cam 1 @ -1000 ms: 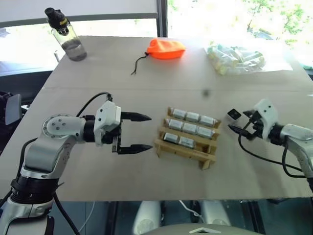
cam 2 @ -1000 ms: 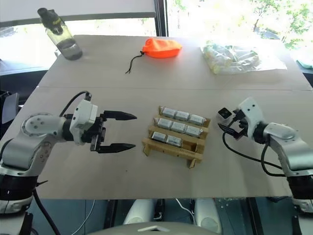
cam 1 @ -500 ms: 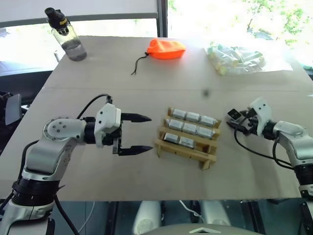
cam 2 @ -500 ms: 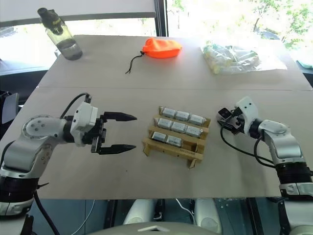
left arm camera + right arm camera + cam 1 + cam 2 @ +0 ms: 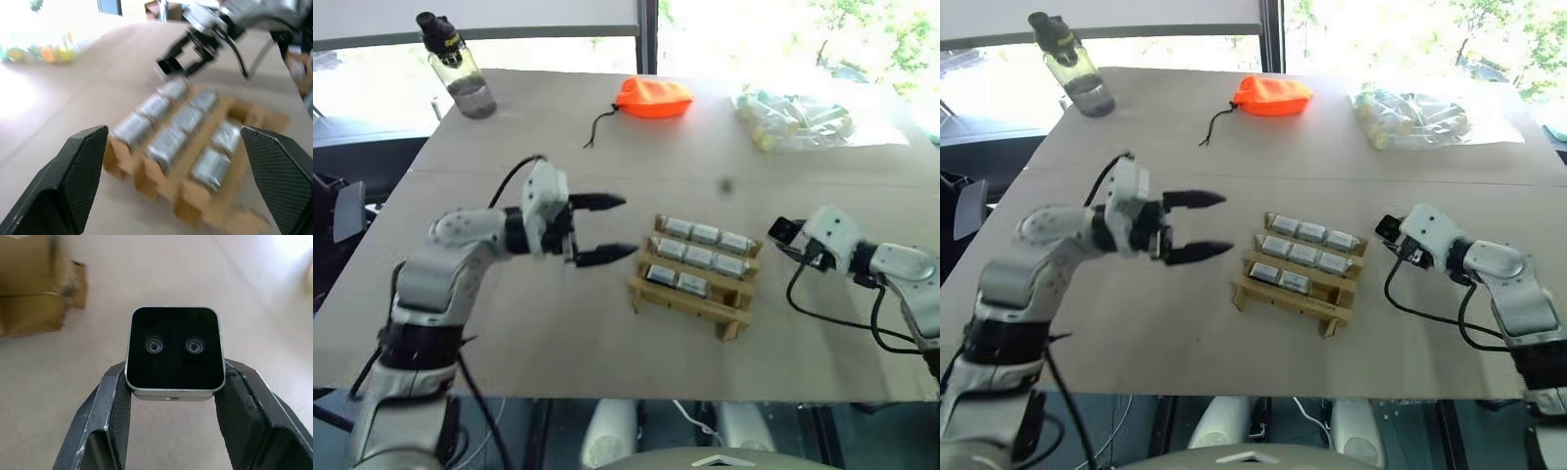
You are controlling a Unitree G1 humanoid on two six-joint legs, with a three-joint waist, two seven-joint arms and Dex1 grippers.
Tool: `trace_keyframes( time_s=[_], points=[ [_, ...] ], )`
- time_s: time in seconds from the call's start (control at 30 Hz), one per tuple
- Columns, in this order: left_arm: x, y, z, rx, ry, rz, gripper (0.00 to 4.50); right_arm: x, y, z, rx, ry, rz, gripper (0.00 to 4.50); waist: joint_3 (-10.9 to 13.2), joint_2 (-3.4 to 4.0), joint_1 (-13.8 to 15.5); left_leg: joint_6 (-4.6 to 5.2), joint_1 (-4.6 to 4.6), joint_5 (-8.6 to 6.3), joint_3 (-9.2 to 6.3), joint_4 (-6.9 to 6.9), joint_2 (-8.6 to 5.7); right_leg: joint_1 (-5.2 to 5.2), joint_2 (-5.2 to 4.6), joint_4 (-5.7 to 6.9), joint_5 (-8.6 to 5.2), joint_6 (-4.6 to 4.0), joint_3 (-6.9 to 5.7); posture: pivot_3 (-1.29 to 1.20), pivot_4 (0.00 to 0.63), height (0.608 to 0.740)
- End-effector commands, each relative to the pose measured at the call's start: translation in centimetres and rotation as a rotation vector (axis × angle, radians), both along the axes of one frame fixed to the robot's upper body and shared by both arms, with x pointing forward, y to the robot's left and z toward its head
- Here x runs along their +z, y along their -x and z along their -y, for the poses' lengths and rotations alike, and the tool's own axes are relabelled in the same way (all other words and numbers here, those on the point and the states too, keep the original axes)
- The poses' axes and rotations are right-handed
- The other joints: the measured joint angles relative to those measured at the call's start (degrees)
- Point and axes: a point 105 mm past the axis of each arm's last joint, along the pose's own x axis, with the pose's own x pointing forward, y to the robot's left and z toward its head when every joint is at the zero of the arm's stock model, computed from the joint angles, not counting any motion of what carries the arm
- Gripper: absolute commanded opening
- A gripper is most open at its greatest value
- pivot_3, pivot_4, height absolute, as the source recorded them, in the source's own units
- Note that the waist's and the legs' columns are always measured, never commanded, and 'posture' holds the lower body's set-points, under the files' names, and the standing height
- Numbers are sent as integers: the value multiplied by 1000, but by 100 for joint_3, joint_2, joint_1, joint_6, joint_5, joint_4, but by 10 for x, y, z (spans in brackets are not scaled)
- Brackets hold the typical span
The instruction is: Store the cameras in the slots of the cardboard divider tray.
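The tan cardboard divider tray (image 5: 696,277) of crossed strips lies nearest, on the pale grey table (image 5: 558,333), between the two arms. Eight small silver-grey boxy cameras (image 5: 691,258) lie in its slots; the nearest row's slot toward the robot's right stands empty. To the tray's left the left pincer (image 5: 612,229) hangs above the table, its black fingers spread wide and pointing at the tray, gripping nothing. To the tray's right the right pincer (image 5: 172,387) is clamped on a ninth camera (image 5: 173,349), a finger pressed against each side, its black square face with two small lenses turned toward the wrist; it is held off the table, just beside the tray's far right corner. Farther back lie an orange drawstring pouch (image 5: 653,97), a clear plastic bag of small items (image 5: 793,117), and a clear black-capped water bottle (image 5: 461,69).
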Motion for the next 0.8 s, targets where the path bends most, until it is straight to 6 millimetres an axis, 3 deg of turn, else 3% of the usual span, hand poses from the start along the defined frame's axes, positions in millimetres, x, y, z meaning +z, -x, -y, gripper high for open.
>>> trace_keyframes(
  time_s=[0.03, 0.2, 0.3, 0.53, 0.8],
  points=[
    [4, -17, 19, -14, 38, -61, 4500, 25, 9, -20, 137, 149, 208, 1893, 0, 0, -32, 0, 1, 0, 1, 0, -1, 0, 0, 0, 0, 0, 2, 0, 150, 726],
    [-6, -20, 60, -150, -7, -125, 4500, 55, 11, -44, 265, 338, 477, 1893, 1, 2, -66, -1, 7, 1, 9, -1, -1, -1, 4, 3, 1, 1, 9, 0, 150, 726],
    [-6, -25, 74, -183, -27, -141, 4500, 63, 13, -60, 336, 409, 577, 1893, 1, 1, -50, -4, 7, 2, 8, 1, -1, -1, 5, 5, 1, 1, 7, 0, 150, 726],
    [5, -31, 95, -220, 11, -154, 4500, 72, 19, -84, 438, 499, 742, 1893, 1, 1, -35, -9, 4, 5, 8, 1, -1, -1, 4, 4, 1, 1, 3, 0, 150, 726],
    [8, -39, 98, -201, 25, -146, 4500, 72, 22, -98, 495, 535, 810, 1893, 1, 1, -54, -11, 5, 6, 8, 1, -1, -1, 3, 4, 1, 1, 3, 0, 150, 726]
  ],
)
